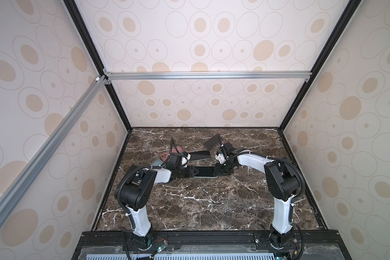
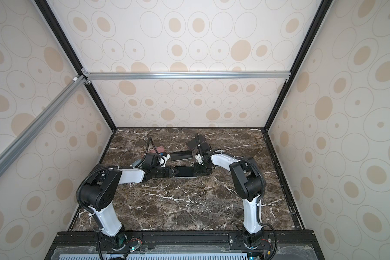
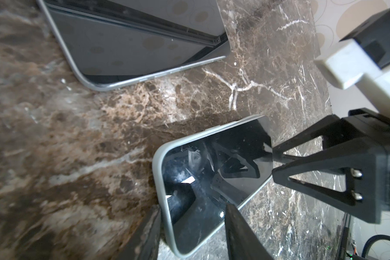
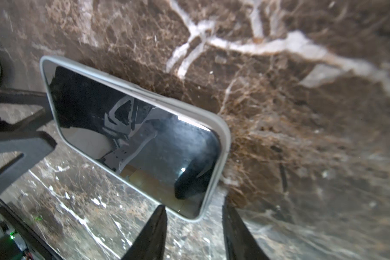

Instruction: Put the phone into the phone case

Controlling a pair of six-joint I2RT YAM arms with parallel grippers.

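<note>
Twice straddled endwise: lies flat on surface (image 1: 212, 202), long axis from left gripper (image 1: 194, 172) to right gripper (image 1: 215, 172), both parted, neither nearer phone (image 1: 205, 172).

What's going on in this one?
Both arms are working one phone, which lies screen up on the marble table, already seated in a pale case. The left gripper and right gripper sit at its opposite short ends, jaws parted, neither clearly gripping it. Another phone lies behind.
</note>
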